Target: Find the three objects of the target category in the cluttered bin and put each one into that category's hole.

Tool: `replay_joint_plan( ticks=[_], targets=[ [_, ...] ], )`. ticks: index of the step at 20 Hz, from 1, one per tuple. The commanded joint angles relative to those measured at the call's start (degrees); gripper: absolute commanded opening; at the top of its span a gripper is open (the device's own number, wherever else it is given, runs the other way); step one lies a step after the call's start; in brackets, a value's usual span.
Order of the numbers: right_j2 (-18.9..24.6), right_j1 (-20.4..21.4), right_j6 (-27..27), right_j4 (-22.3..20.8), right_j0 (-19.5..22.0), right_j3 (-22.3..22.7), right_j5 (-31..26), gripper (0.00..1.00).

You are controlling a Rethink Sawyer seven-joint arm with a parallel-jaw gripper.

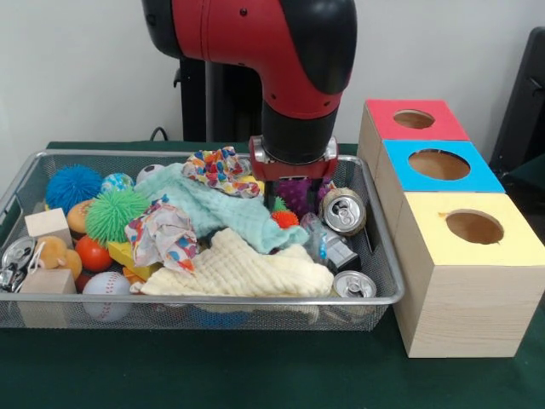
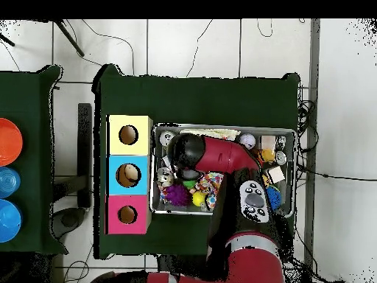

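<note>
The silver wire-mesh bin (image 1: 102,154) is full of clutter and also shows in the overhead view (image 2: 221,127). One clear plastic bottle (image 1: 327,246) with a blue-and-white label lies near the bin's right end, between two silver cans (image 1: 343,210) (image 1: 354,284). Other bottles are hidden. My gripper (image 1: 296,189) hangs low over the bin's far right part, just in front of a purple spiky ball (image 1: 298,198) and behind the bottle. In the overhead view the arm (image 2: 213,155) hides it. The blue-top box's hole (image 1: 438,164) (image 2: 128,175) is to the right of the bin.
A red-top box (image 1: 415,119) and a yellow-top box (image 1: 474,227) flank the blue one. The bin holds cloths (image 1: 230,271), spiky balls (image 1: 115,213), a baseball (image 1: 106,290), wooden blocks (image 1: 48,225) and another can (image 1: 17,252).
</note>
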State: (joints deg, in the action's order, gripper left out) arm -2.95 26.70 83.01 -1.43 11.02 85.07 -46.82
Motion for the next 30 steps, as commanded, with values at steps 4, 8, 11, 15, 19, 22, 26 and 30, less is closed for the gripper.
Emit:
replay_joint_plan(
  ticks=[4,8,11,15,19,22,26,30],
  targets=[
    [-1.4,-0.4,15.8,3.4,-1.4,-2.5,-6.4,1.00],
    [-2.0,-0.8,17.8,4.5,-3.0,-2.0,-4.6,1.00],
    [-2.2,-1.7,18.5,5.4,-4.0,-1.4,-2.2,1.00],
    [-2.4,-3.4,19.2,6.3,-4.8,-1.0,0.9,1.00],
    [-2.6,-5.5,20.6,7.2,-5.7,-1.3,3.6,1.00],
    [-2.6,-5.6,20.4,7.4,-5.6,-1.0,4.2,1.00],
    [-2.1,-5.7,19.0,7.0,-4.5,0.2,6.5,1.00],
    [-0.8,-7.6,16.9,6.9,-2.5,-0.4,8.5,1.00]
  ],
)
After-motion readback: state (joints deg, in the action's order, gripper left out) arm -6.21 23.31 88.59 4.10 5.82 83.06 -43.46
